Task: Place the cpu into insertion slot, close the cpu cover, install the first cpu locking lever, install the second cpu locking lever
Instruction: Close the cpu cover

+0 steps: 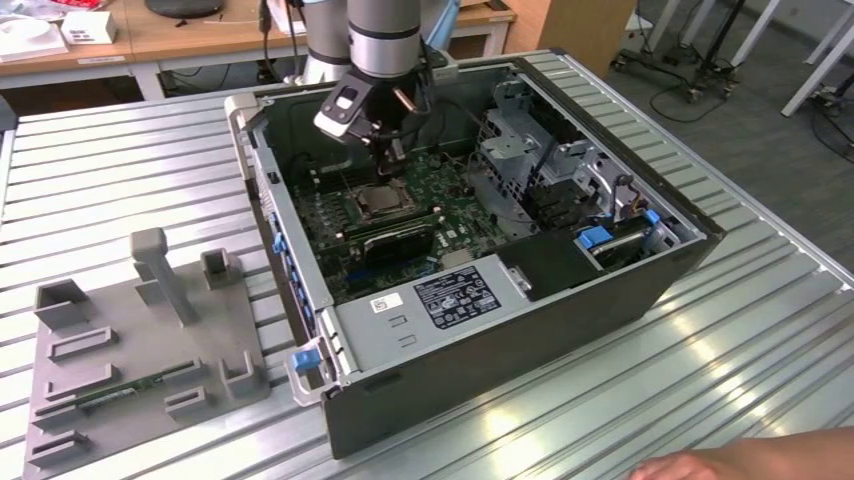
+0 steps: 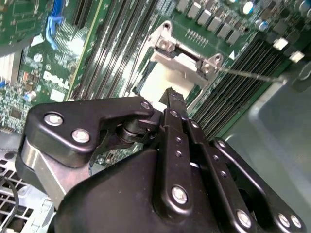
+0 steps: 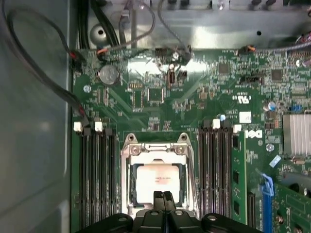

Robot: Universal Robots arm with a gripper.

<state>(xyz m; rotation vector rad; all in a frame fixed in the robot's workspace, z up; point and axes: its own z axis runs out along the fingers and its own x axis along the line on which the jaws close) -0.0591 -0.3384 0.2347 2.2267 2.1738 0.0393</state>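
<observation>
The arm [image 1: 380, 30] reaches down from the far side into an open computer case [image 1: 607, 300] lying on its side on a slatted metal table [image 1: 120, 170]. Its wrist points almost straight down. The gripper [image 1: 390, 152] hangs low over the green motherboard [image 1: 447, 185], just beyond the processor socket. In the first wrist view the two black fingertips [image 3: 158, 196] are pressed together with nothing between them, and they sit above the near edge of the socket.

Inside the case, the cpu [image 3: 159, 178] lies flat in the insertion slot [image 3: 131, 182] with its pale metal top showing. The cpu cover [image 3: 154, 146] lies down around it as a silvery frame. Rows of black memory slots [image 3: 97, 174] flank the socket on both sides. In the second wrist view a thin wire lever [image 2: 248, 74] runs out from the cover's hinge end; whether it is latched cannot be told. A grey power supply [image 1: 441, 295] sits at the case's near end.

On the table at the exterior view's left stands a grey fixture tray [image 1: 134, 360]. A person's hand [image 1: 687, 465] rests at the near right corner.
</observation>
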